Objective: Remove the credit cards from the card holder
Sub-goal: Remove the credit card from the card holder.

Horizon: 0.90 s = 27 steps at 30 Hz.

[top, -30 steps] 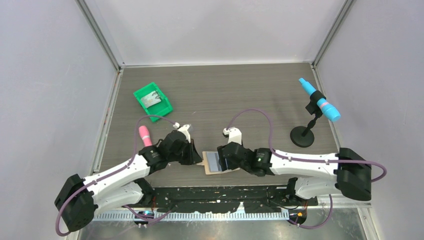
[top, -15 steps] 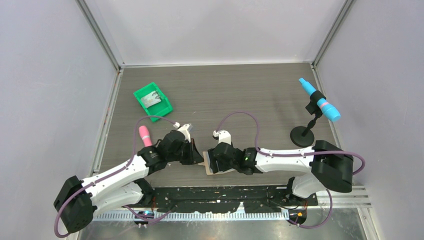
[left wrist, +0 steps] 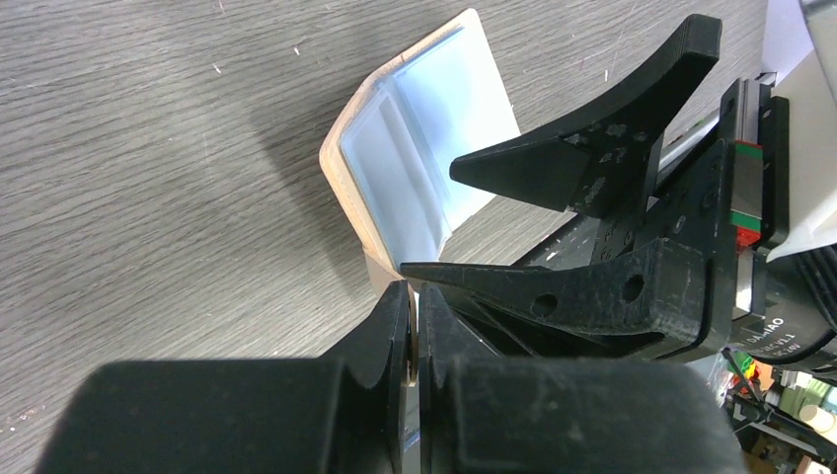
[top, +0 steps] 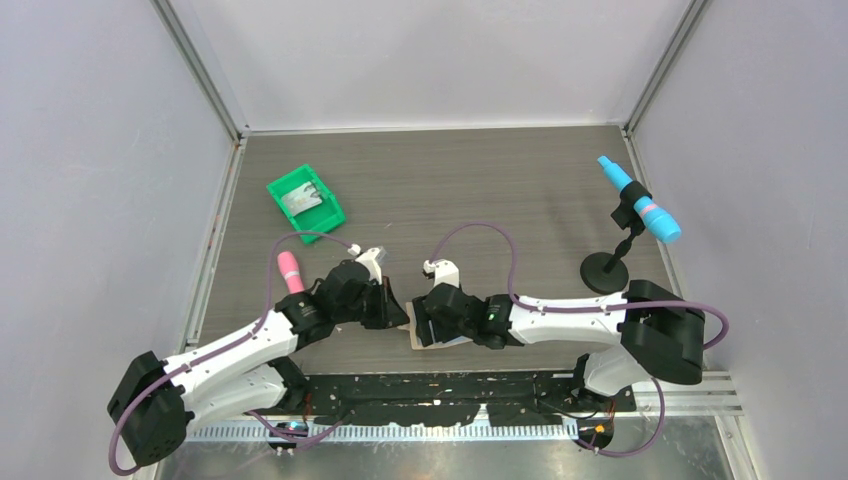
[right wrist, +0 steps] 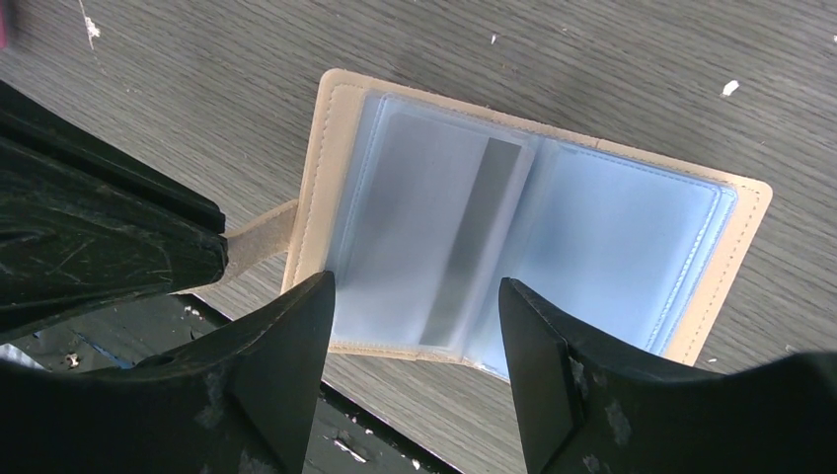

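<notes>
The card holder [right wrist: 553,232] lies spread open near the table's front edge, tan outside with blue inner panels. In its left sleeve sits a pale credit card [right wrist: 415,212] with a grey stripe. My left gripper [left wrist: 413,291] is shut on the holder's strap tab [right wrist: 262,237]. Over the holder's near edge my right gripper [right wrist: 415,291] stands open, one finger to each side of the left sleeve, not touching the card. In the top view the right gripper [top: 422,322] covers most of the holder [top: 428,342], with the left gripper [top: 397,312] just to its left.
A green bin [top: 305,203] stands at the back left. A pink object [top: 290,271] lies beside the left arm. A blue tool on a black stand [top: 638,210] is at the right. The black rail [top: 450,385] runs just beyond the table's front edge.
My right gripper has moved left over the open holder and now hides its blue panels in the top view. The left gripper has kept its hold on the tab.
</notes>
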Available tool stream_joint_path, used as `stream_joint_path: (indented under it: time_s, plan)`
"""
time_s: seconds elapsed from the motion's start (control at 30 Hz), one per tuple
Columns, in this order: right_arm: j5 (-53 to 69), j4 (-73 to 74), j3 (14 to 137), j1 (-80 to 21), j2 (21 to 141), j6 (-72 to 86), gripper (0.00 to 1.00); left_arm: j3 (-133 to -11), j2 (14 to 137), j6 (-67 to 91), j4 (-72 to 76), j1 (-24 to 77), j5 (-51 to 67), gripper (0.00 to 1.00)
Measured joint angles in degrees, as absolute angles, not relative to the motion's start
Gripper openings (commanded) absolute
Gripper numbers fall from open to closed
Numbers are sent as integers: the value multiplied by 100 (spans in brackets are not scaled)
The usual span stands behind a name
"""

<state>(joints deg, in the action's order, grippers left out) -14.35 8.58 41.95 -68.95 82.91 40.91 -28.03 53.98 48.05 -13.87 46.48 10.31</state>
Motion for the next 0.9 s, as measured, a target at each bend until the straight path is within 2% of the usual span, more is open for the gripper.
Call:
stream_joint_path:
  time_s: [0.9]
  plan:
    - [-2005, 1450, 4386, -7004, 8381, 4244, 64, -2781, 5376, 4803, -1402, 4648, 1009, 0]
